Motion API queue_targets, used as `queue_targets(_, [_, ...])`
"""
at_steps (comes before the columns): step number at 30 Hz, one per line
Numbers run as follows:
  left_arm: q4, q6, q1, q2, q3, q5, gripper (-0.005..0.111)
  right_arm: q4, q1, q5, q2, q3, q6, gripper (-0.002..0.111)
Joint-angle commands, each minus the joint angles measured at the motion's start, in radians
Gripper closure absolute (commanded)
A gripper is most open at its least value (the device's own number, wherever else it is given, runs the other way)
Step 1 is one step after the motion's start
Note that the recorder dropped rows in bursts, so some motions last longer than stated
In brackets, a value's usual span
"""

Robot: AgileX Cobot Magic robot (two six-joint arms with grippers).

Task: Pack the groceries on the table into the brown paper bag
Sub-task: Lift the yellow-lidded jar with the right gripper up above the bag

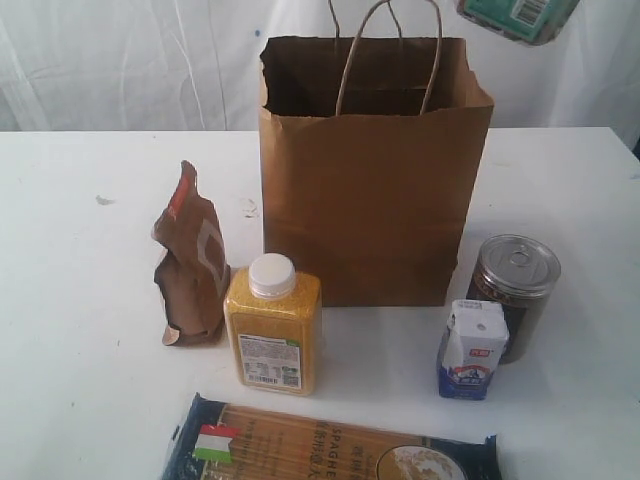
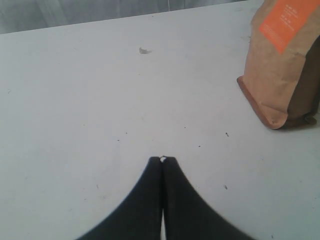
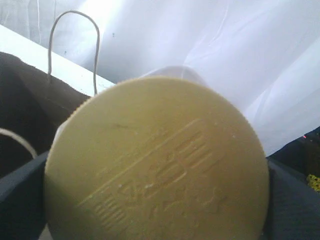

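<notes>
The brown paper bag (image 1: 370, 190) stands open mid-table. Before it are the brown pouch (image 1: 192, 262), yellow bottle (image 1: 273, 328), silver-lidded dark jar (image 1: 513, 290), white-blue carton (image 1: 472, 350) and spaghetti pack (image 1: 330, 445). The tan-lidded jar (image 1: 520, 18) hangs in the air above the bag's right corner. Its lid (image 3: 157, 125) fills the right wrist view, with my right gripper (image 3: 157, 200) shut on it, dark fingers (image 3: 20, 190) at either side, and the bag's mouth (image 3: 25, 100) beyond. My left gripper (image 2: 162, 159) is shut and empty over the table (image 2: 75, 100), apart from the pouch (image 2: 280, 65).
A white curtain (image 1: 130, 60) hangs behind the table's far edge. The bag's twisted handles (image 1: 385, 50) stick up above its rim. A small white lump (image 2: 144, 50) lies on the tabletop to the left of the pouch.
</notes>
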Motion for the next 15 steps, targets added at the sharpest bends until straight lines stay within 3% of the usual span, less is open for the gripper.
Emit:
queue_targets(1, [-0.004, -0.001, -0.006, -0.004, 0.003, -0.007, 0.107, 0.079, -0.03, -0.094, 0.077, -0.04, 0.007, 0.108])
queue_targets(15, [-0.004, -0.001, -0.006, -0.004, 0.003, -0.007, 0.107, 0.219, -0.026, -0.15, 0.146, -0.061, 0.0, 0.108])
